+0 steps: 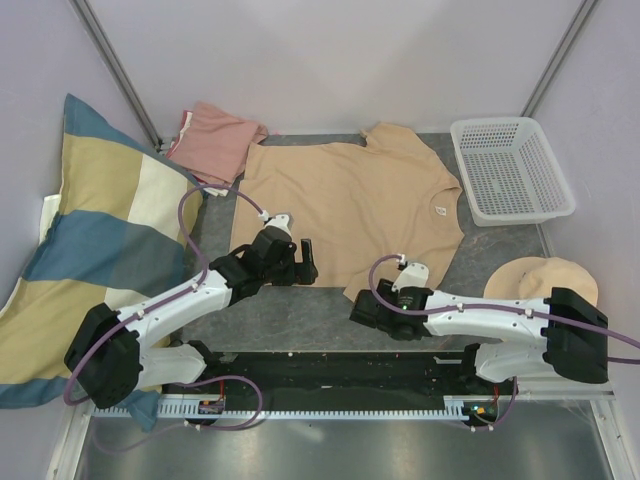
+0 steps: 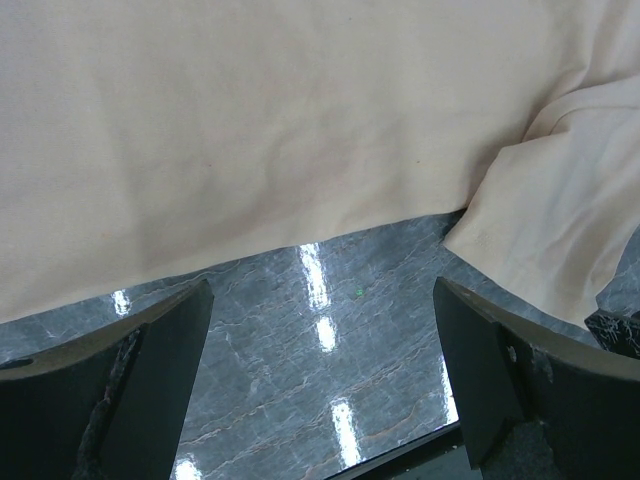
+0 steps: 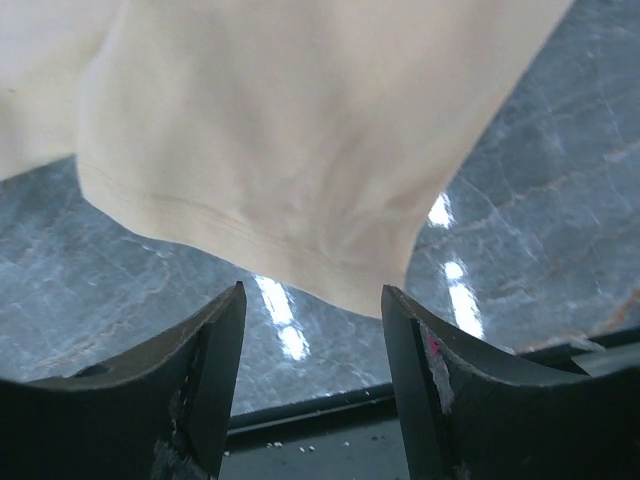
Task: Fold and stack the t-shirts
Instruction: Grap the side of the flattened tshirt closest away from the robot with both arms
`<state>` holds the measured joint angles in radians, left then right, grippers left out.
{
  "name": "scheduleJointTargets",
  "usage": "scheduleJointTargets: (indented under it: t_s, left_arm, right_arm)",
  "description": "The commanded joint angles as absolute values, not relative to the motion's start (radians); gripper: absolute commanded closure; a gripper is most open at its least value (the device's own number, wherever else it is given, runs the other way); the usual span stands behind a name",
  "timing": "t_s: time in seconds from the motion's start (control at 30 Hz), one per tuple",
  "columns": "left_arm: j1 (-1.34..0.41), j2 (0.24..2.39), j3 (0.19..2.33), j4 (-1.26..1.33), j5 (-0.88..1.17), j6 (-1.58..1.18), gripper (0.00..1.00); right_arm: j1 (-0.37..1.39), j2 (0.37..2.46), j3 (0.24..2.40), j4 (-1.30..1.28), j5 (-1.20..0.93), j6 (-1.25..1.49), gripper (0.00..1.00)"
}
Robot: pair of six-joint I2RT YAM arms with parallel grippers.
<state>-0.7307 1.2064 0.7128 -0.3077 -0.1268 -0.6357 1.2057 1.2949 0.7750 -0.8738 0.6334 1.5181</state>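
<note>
**Open end effectors poised at the tan tee's near edge**

The tan t-shirt [image 1: 350, 200] lies spread flat mid-frame on the grey tabletop [image 1: 300, 310]. The salmon-pink t-shirt [image 1: 215, 140] sits bunched at upper left beside the striped pillow [image 1: 100, 230].

Your left end effector [image 2: 320, 300] stands wide apart with only bare marble between its jaws. The cloth edge is just beyond them, so closing here would likely catch nothing.

Your right end effector [image 3: 312, 290] is also apart, with only the tip of the sleeve hem dipping between its fingertips. A pinch that shallow could slip free on the lift.

If one side grips and the other misses, expect the shirt to skew or drag instead of folding squarely.
</note>
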Motion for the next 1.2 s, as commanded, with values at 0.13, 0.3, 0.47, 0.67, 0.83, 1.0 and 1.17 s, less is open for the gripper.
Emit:
scheduleJointTargets:
  t_s: [0.13, 0.3, 0.47, 0.67, 0.83, 1.0, 1.17]
  left_arm:
    - [-0.730, 1.203, 0.713, -0.284, -0.123, -0.609, 0.00]
    - [-0.730, 1.200, 0.710, -0.291, -0.123, -0.604, 0.00]
    - [-0.730, 1.206, 0.709, -0.288, -0.124, -0.606, 0.00]
    - [-0.729, 1.215, 0.709, -0.284, -0.120, -0.614, 0.00]
    - [-0.730, 1.210, 0.707, -0.287, -0.121, -0.617, 0.00]
    - [-0.730, 1.200, 0.696, -0.290, -0.126, -0.618, 0.00]
    - [-0.730, 1.184, 0.687, -0.299, -0.132, -0.620, 0.00]
  right_arm:
    - [1.285, 1.342, 0.749, -0.989, 0.641, 1.695, 0.35]
    - [1.287, 1.319, 0.697, -0.982, 0.634, 1.741, 0.36]
    - [1.287, 1.246, 0.615, -0.976, 0.624, 1.793, 0.38]
    - [1.285, 1.232, 0.598, -0.973, 0.635, 1.801, 0.38]
    - [1.285, 1.244, 0.594, -0.936, 0.626, 1.787, 0.39]
    - [1.285, 1.244, 0.561, -0.879, 0.595, 1.779, 0.43]
    - [1.285, 1.249, 0.528, -0.818, 0.572, 1.775, 0.44]
